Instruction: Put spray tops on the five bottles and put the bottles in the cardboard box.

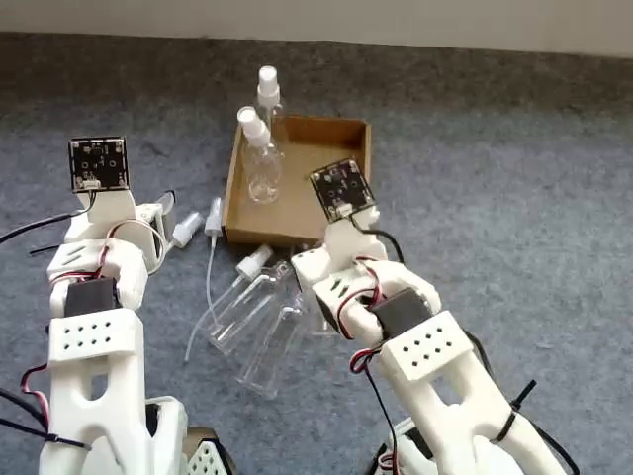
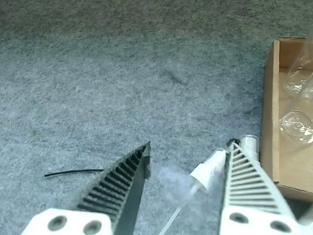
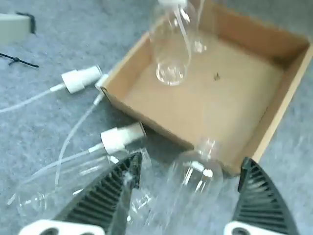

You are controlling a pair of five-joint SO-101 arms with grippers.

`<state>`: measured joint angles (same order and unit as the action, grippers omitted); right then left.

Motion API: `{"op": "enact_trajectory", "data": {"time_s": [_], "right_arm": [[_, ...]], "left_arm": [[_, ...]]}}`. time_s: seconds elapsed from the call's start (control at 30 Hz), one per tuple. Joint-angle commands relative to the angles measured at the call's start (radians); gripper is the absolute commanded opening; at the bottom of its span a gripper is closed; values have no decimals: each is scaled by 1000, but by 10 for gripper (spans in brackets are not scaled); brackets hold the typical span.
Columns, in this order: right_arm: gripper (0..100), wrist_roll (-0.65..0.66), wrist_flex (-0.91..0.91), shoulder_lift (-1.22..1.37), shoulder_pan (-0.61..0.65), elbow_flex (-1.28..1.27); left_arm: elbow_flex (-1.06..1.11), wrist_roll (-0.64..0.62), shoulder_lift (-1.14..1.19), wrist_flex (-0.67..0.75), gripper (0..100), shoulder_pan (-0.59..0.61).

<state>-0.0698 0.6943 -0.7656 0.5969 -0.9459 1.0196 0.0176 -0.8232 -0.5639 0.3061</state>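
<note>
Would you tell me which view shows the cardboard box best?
The right wrist view: the cardboard box lies close, with its floor and walls open to sight. The high view has the box farther off, one corner behind an arm. The left wrist view catches one wall.

A spray top (image 2: 208, 169) lies between the left gripper's (image 2: 190, 147) jaws, box (image 2: 270, 112) to its right. A bottle (image 3: 195, 176) sits between the right gripper's (image 3: 190, 159) jaws; ahead, two bottles (image 3: 171, 49) stand in the box.
</note>
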Motion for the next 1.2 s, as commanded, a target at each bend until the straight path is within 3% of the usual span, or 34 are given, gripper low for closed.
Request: {"op": "enact_trajectory", "data": {"time_s": [0.0,1.17], "right_arm": [[274,-68,-35,-28,1,-67],[273,-71,-217,-18,-33,-168]], "left_arm": [[-5,-11,1,9,235,-7],[-5,-11,1,8,235,-7]]}}
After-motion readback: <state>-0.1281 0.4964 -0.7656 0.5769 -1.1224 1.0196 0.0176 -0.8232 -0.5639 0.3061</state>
